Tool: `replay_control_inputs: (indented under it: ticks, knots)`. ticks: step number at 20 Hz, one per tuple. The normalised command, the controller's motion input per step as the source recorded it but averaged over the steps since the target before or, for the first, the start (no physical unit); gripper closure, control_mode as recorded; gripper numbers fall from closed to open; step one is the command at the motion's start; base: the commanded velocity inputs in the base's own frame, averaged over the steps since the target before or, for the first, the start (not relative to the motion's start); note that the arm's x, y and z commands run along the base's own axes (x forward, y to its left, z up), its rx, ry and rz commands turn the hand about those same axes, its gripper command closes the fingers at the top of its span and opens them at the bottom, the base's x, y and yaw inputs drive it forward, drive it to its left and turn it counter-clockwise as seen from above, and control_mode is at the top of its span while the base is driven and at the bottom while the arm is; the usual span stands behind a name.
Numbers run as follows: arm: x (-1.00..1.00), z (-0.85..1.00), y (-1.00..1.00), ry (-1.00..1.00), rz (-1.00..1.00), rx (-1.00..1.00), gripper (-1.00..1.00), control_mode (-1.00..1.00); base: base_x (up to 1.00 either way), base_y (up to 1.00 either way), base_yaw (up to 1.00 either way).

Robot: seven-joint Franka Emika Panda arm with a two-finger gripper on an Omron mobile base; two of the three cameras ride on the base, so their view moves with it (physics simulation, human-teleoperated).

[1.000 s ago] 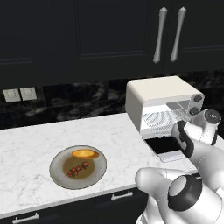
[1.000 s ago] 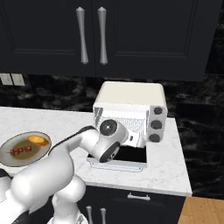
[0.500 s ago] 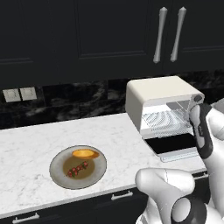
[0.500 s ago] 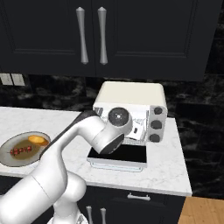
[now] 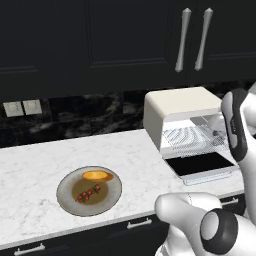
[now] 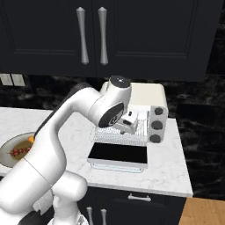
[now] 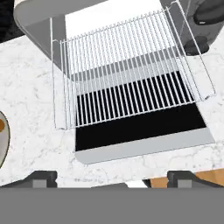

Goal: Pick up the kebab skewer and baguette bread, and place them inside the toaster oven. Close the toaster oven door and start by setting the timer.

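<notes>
Hovering released hand (image 7: 112, 177) over toaster oven (image 5: 182, 107); light, stiff kebab skewer (image 5: 88, 193) lying on the plate, likely slippery.

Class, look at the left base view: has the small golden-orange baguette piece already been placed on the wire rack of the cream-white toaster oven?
No, the golden-orange baguette piece lies on the round grey plate beside the kebab skewer.

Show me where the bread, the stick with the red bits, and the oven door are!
baguette bread (image 5: 97, 175): left base view, middle of the loaf.
kebab skewer (image 5: 88, 193): left base view, middle chunks.
toaster oven door (image 5: 201, 164): left base view, dark glass panel.
</notes>
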Motion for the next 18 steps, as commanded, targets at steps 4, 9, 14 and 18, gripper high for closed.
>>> replay_control_inputs:
  ticks: [4, 9, 14, 18]
  knots:
    - [-0.22, -0.09, 0.74, 0.26, 0.26, 0.01, -1.00, -1.00, 0.00, 0.00, 0.00]
    - [-0.21, -0.26, 0.90, 0.12, 0.32, -0.02, -1.00, -1.00, 0.00, 0.00, 0.00]
    - [-0.07, -0.46, 0.95, 0.03, 0.32, -0.09, -1.00, -1.00, 0.00, 0.00, 0.00]
    - [-0.01, -0.55, 0.84, 0.00, 0.27, -0.13, -1.00, -1.00, 0.00, 0.00, 0.00]
